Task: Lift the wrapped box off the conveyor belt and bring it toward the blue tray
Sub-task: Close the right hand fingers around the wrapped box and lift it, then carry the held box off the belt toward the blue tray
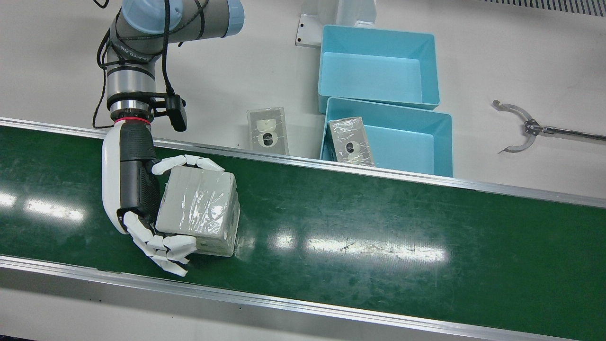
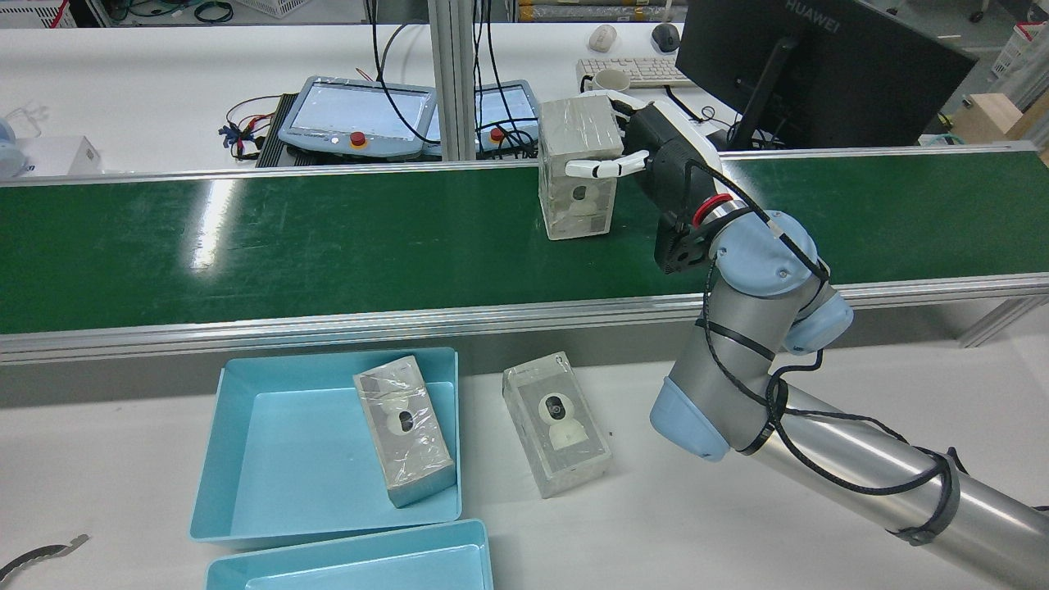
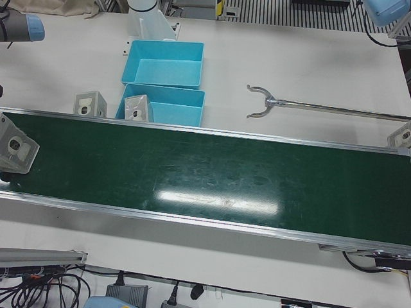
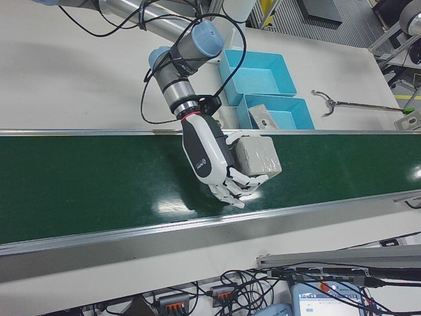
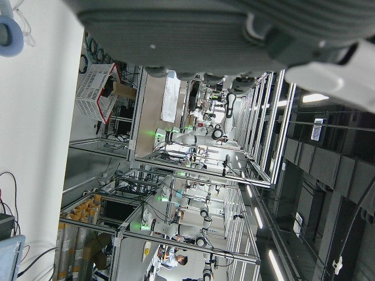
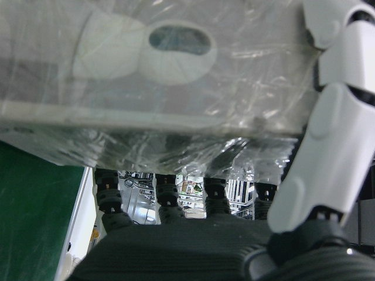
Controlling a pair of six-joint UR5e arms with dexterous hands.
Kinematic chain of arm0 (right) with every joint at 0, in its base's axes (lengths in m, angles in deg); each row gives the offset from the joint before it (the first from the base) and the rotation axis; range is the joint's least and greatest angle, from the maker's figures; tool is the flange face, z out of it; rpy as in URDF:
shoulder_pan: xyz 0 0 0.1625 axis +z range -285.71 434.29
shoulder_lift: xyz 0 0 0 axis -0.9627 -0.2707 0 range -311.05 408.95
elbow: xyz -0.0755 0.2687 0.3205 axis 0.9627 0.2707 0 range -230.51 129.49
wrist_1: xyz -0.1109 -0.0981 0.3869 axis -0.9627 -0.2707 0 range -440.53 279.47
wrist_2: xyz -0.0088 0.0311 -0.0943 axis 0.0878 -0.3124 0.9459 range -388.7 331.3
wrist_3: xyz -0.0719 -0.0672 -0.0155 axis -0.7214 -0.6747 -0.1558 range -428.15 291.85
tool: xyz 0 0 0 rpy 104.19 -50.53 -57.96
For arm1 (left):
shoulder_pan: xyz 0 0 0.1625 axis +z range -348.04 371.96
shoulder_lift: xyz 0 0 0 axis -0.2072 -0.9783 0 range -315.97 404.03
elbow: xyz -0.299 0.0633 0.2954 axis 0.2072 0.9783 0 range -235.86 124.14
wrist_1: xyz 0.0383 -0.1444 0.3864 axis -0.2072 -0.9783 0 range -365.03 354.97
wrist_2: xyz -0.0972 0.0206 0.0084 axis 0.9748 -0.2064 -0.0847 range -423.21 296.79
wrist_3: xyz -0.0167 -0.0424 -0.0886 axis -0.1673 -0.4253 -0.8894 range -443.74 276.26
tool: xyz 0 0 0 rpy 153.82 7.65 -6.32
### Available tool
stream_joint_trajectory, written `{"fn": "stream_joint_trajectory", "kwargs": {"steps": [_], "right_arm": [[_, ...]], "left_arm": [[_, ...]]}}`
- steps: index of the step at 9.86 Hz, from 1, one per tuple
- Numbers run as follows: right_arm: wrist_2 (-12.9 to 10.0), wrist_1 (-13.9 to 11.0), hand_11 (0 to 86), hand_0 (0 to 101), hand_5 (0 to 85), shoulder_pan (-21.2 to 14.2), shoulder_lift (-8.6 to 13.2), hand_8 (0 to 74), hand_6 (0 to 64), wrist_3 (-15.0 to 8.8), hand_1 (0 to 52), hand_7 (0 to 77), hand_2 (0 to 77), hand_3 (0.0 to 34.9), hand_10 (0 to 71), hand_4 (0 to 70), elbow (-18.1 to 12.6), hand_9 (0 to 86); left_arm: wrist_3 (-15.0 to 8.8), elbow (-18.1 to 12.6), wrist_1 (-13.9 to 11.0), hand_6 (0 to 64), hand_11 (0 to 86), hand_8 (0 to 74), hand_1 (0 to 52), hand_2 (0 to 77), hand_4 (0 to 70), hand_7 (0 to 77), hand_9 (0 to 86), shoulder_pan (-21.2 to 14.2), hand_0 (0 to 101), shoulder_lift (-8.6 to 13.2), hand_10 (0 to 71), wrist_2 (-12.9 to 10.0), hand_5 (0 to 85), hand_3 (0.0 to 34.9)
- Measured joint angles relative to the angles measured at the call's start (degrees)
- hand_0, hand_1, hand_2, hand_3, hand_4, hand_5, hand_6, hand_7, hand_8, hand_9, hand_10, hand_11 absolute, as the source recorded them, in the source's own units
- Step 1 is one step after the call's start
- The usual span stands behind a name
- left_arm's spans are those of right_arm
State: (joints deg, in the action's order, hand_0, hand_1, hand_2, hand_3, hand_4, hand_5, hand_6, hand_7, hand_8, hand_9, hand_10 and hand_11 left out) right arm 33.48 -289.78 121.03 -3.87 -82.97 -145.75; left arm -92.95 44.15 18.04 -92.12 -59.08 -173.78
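Note:
The wrapped box [image 1: 199, 208], a grey carton in clear film with a white camera showing through, stands upright on the green conveyor belt [image 1: 378, 222]. My right hand [image 1: 137, 189] is shut on it, fingers around its near side, thumb on the far side. I cannot tell whether the box is clear of the belt. The rear view shows the box [image 2: 578, 164] and the hand [image 2: 656, 156]; the right-front view shows them too [image 4: 258, 157]. The right hand view shows the box [image 6: 146, 76] against the fingers [image 6: 334, 134]. The left hand view shows part of the left hand [image 5: 234, 35], a white table and the room beyond.
Two blue trays lie beyond the belt: the near one [image 1: 402, 149] holds another wrapped box [image 1: 350, 141], the far one [image 1: 378, 66] holds nothing. A third wrapped box [image 1: 268, 130] lies on the white table left of them. A metal grabber tool [image 1: 521, 128] lies to the right.

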Motion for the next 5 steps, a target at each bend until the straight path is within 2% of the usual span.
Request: {"fn": "stream_joint_trajectory", "kwargs": {"steps": [1,2,3,5], "right_arm": [[0.0,0.6,25.1,43,30.0,0.2,0.0,17.5,19.1,0.4,4.9,41.5,27.8,29.4,17.5,32.7,0.2,28.4],[0.0,1.2,25.1,43,30.0,0.3,0.0,17.5,19.1,0.8,4.9,41.5,27.8,29.4,17.5,32.7,0.1,28.4],[0.0,2.0,27.3,42,42.5,0.5,0.1,20.2,25.1,1.0,3.3,49.1,28.9,29.9,20.2,20.2,-0.2,34.9],[0.0,3.7,26.7,40,43.6,0.4,0.1,19.6,24.5,1.2,3.3,51.3,28.4,29.7,19.1,19.1,-1.9,32.7]], "left_arm": [[0.0,0.0,0.0,0.0,0.0,0.5,0.0,1.1,0.0,0.5,0.0,0.0,0,0.0,0.0,0.0,0.5,0.0],[0.0,0.0,0.0,0.0,0.0,0.5,0.0,1.1,0.0,0.5,0.0,0.0,0,0.0,0.0,0.0,0.5,0.0],[0.0,0.0,0.0,0.0,0.0,0.5,0.0,1.1,0.0,0.5,0.0,0.0,0,0.0,0.0,0.0,0.5,0.0],[0.0,0.0,0.0,0.0,0.0,0.0,0.0,0.5,0.0,0.5,0.5,0.0,0,0.0,0.0,0.0,0.5,0.0]]}}
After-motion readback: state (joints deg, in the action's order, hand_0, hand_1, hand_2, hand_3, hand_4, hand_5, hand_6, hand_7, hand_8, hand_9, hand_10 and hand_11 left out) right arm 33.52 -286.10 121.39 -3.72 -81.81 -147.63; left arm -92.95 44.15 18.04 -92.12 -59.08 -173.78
